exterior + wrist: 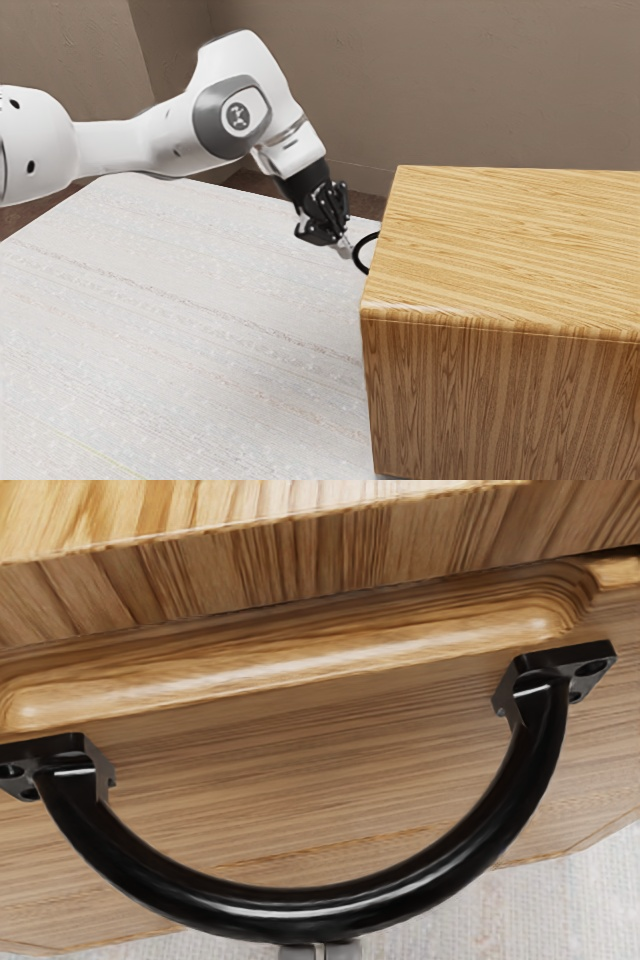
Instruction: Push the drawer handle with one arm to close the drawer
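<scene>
The black gripper [345,248] angles down from the arm with its two fingertips together, just left of the black handle [361,256] in the exterior view. In the wrist view the tips of the gripper [320,951] show side by side at the outer middle of the curved handle [300,905], partly behind it; contact cannot be told. The handle is fixed at both ends to the wooden drawer front [300,810]. No drawer side stands out visibly from the wooden cabinet [500,250], and whether the drawer is fully in cannot be told.
A pale, streaked table [190,320] extends under the arm and in front of the cabinet. Brown walls [460,80] rise behind. The cabinet's top edge [250,540] overhangs close to the handle side.
</scene>
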Action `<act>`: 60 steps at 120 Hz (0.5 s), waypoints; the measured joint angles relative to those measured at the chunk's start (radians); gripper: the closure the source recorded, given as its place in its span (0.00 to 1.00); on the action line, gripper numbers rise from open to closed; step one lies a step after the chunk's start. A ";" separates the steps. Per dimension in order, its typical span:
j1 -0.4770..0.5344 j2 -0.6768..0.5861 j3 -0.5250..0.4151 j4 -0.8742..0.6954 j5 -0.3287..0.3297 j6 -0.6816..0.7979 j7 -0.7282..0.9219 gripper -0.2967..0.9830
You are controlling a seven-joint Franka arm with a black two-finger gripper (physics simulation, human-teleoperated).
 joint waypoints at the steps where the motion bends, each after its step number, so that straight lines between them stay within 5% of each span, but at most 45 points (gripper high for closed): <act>1: -0.001 0.000 0.000 0.000 0.000 0.000 -0.001 0.85; 44: -0.037 -0.075 0.043 -0.094 -0.002 0.001 -0.032 0.85; 52: -0.041 -0.193 0.088 -0.186 0.092 -0.001 -0.037 0.84; 60: -0.001 -0.254 0.113 -0.203 0.216 0.012 -0.057 0.72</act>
